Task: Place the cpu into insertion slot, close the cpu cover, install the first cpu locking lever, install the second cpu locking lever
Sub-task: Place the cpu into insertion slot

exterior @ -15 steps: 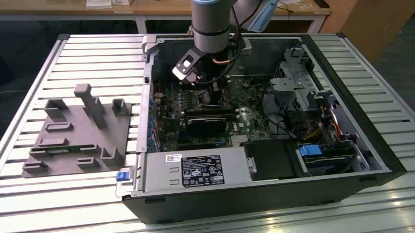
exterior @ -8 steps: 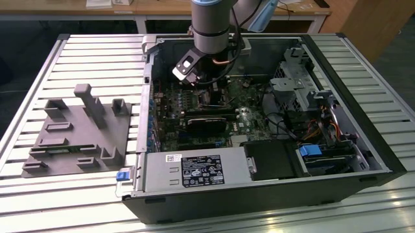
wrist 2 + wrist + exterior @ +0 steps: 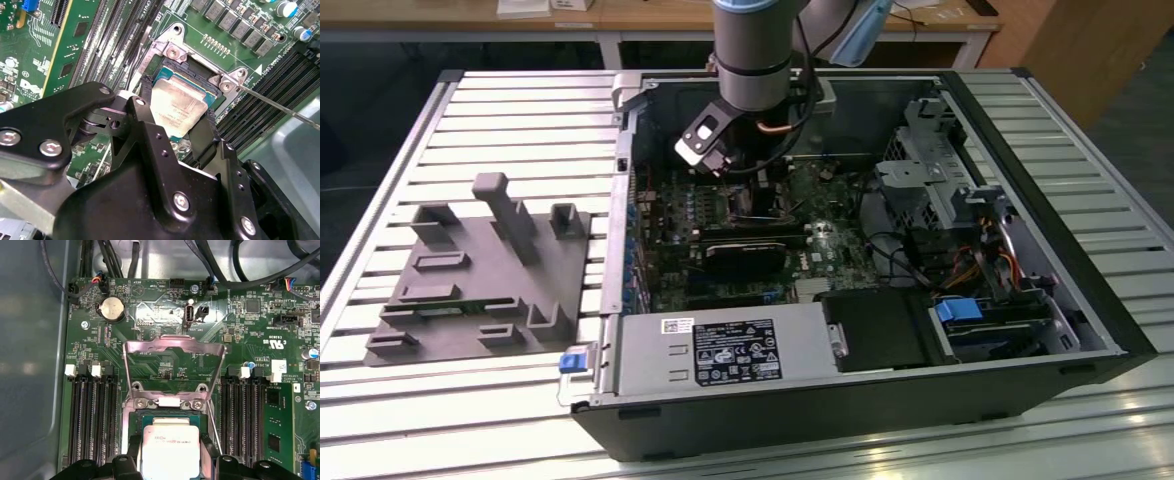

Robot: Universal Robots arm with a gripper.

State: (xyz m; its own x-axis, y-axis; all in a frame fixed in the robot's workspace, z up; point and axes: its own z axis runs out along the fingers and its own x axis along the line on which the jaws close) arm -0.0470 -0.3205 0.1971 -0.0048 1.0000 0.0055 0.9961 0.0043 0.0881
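Gripper (image 3: 176, 119) is closed on the cpu (image 3: 177, 102), with its black fingers (image 3: 147, 125) pressing two opposite edges of the chip. The cpu is directly over the insertion slot (image 3: 169, 66); I cannot tell if it is fully seated. Just beyond the fingertips the cpu cover (image 3: 172, 345) stands open on its hinge, so the slot is free from above. One thin locking lever (image 3: 280, 104) sticks out past the slot's corner. Long memory slots (image 3: 92, 415) run near both fingers, leaving little room sideways.
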